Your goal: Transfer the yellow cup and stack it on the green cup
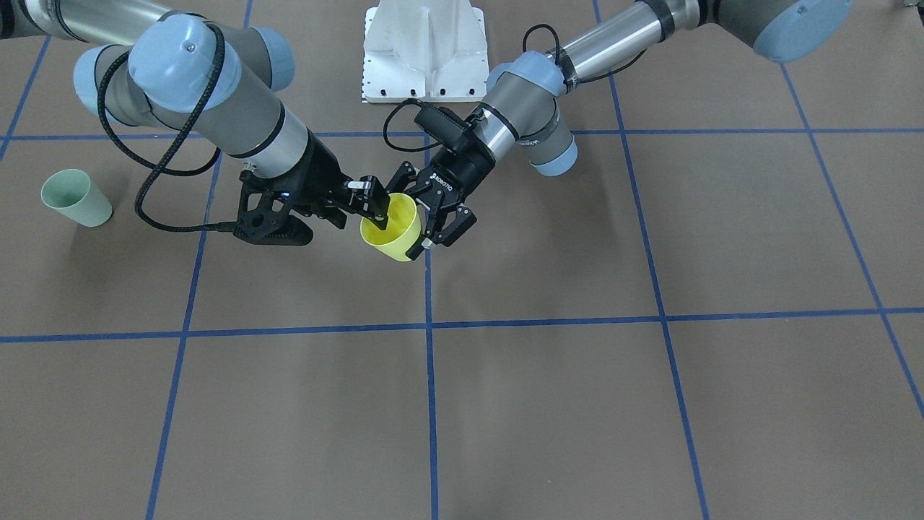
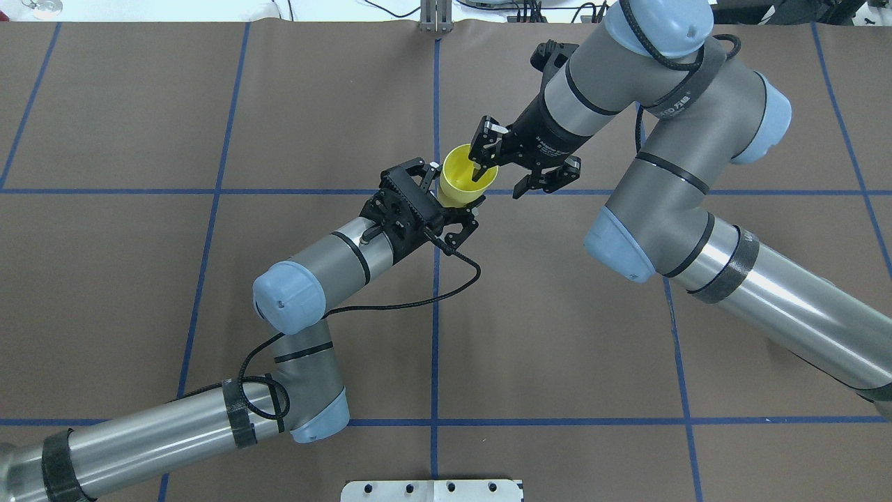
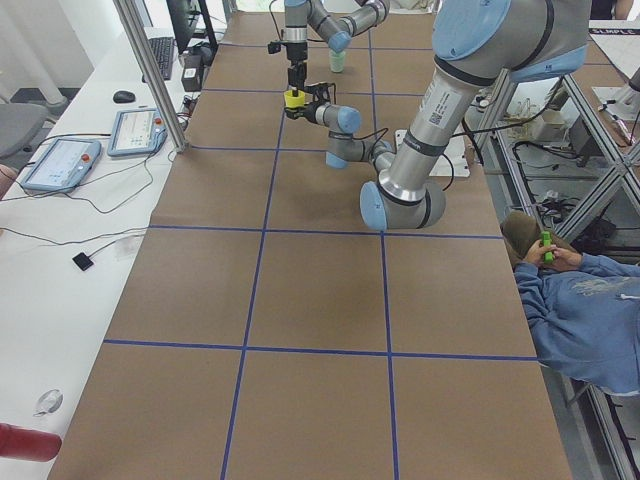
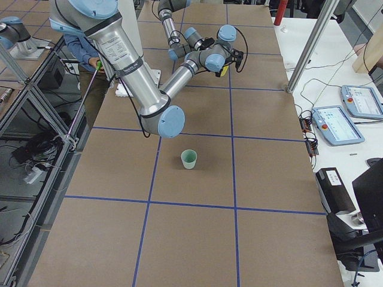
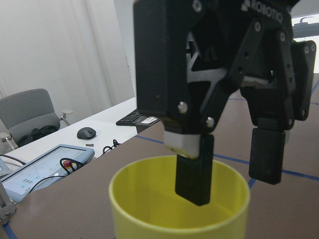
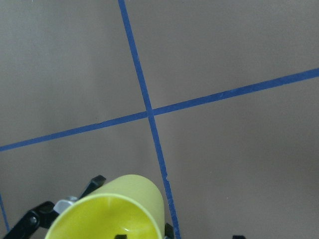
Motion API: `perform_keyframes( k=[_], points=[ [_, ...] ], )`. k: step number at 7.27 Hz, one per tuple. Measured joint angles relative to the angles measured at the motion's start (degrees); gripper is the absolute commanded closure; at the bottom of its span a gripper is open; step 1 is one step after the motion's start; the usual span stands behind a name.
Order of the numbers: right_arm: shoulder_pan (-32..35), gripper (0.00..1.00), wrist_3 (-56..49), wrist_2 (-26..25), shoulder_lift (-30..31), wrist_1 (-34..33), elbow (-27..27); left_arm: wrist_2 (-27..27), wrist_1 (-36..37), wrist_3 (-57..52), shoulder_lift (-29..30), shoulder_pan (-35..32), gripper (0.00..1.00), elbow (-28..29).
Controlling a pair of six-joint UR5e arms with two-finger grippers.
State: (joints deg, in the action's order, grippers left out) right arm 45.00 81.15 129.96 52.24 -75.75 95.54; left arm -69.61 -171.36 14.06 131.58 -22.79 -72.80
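Note:
The yellow cup (image 1: 393, 230) is held upright above the middle of the table, also seen in the overhead view (image 2: 463, 178). My left gripper (image 2: 451, 197) is shut on the yellow cup's body from the side. My right gripper (image 2: 500, 178) is open and comes down on the rim: one finger (image 5: 194, 174) is inside the cup, the other (image 5: 266, 154) outside, with a gap to the wall. The right wrist view shows the cup (image 6: 109, 211) at its bottom edge. The green cup (image 1: 76, 196) stands upright alone far out on my right side, also in the exterior right view (image 4: 189, 159).
The brown table cover is marked with blue tape lines (image 2: 435, 314). A white base plate (image 1: 424, 50) sits at the robot's foot. Tablets and cables (image 4: 335, 122) lie on a side bench beyond the far edge. A seated person (image 3: 580, 300) is beside the table.

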Motion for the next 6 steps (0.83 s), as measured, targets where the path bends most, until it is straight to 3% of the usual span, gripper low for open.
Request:
perform_keyframes(
  k=[1, 2, 3, 5, 6],
  points=[
    [0.0, 0.38, 0.0, -0.1, 0.0, 0.0, 0.1, 0.0, 0.0, 0.1, 0.1, 0.2, 0.30, 0.0],
    [0.0, 0.54, 0.1, -0.1, -0.1, 0.1, 0.2, 0.0, 0.0, 0.1, 0.2, 0.4, 0.27, 0.0],
    [0.0, 1.00, 0.2, -0.1, -0.2, 0.1, 0.2, 0.0, 0.0, 0.1, 0.3, 0.5, 0.26, 0.0],
    [0.0, 1.00, 0.4, -0.1, -0.2, 0.2, 0.3, 0.0, -0.2, 0.2, 0.6, 0.7, 0.03, -0.3],
    [0.2, 1.00, 0.4, -0.1, -0.1, 0.2, 0.4, 0.0, -0.3, 0.1, 0.6, 0.7, 0.01, -0.5]
  ],
)
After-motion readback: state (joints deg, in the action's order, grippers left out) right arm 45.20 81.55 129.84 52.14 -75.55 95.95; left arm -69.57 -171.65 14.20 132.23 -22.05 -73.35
